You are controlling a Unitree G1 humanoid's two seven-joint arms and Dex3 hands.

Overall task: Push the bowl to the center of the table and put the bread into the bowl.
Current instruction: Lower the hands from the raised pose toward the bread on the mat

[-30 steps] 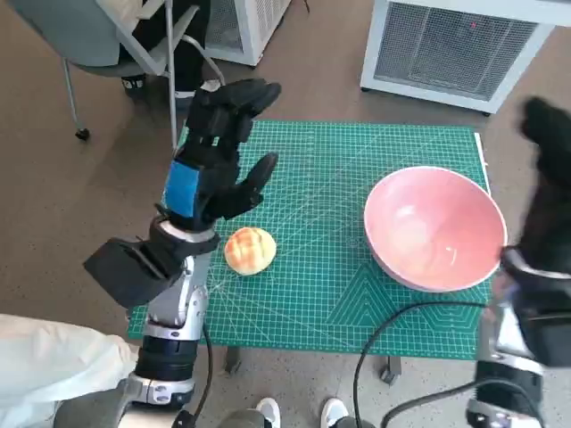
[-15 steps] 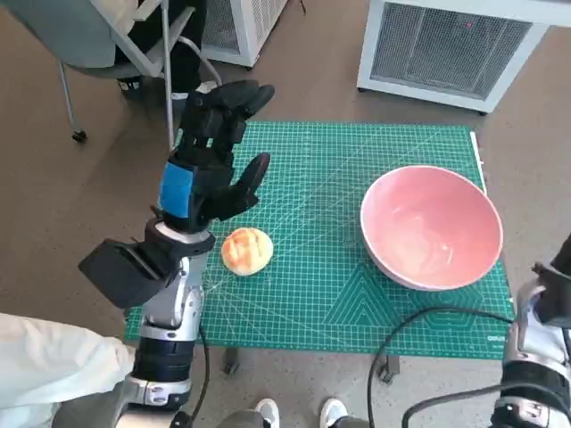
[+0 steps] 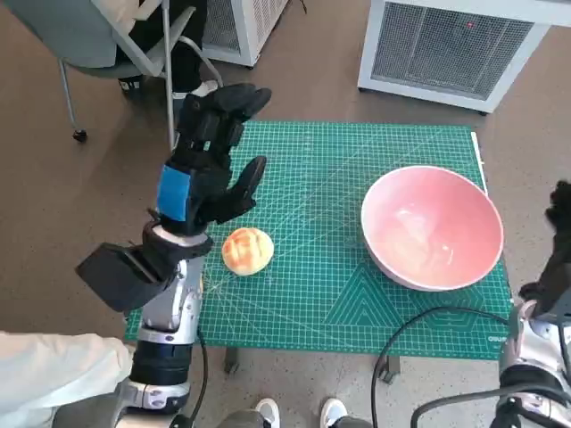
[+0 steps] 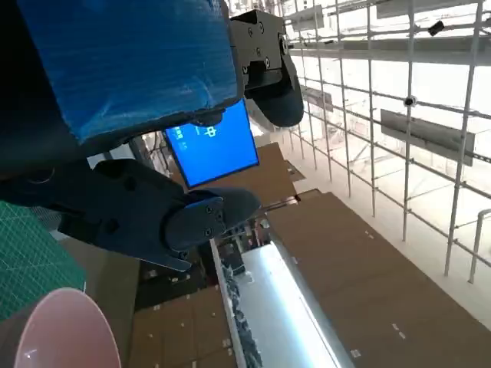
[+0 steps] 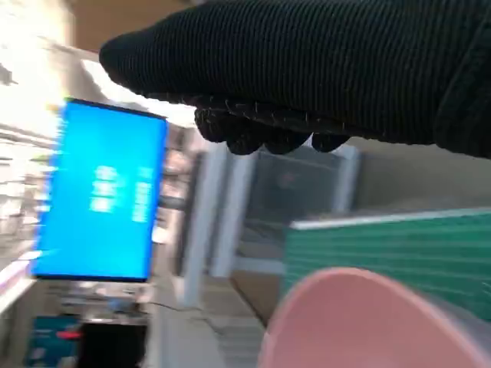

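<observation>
A pink bowl stands empty on the right side of the green cutting mat. A round golden bread roll lies on the mat's left part. My left hand hovers above and just behind the bread, fingers spread, holding nothing. My gloved right hand stands off the table's right edge, beside the bowl and apart from it, with nothing in it. The right wrist view shows the glove above the bowl's rim. In the left wrist view, the bowl's rim shows below the black fingers.
A chair with a person's legs stands past the table's far left corner. White grilled units stand on the floor behind the table. Black cables hang at the near right edge. Shoes show below the near edge.
My right hand has dropped from high beside the bowl to low at the table's right edge. The left hand, bread and bowl have stayed about where they were.
</observation>
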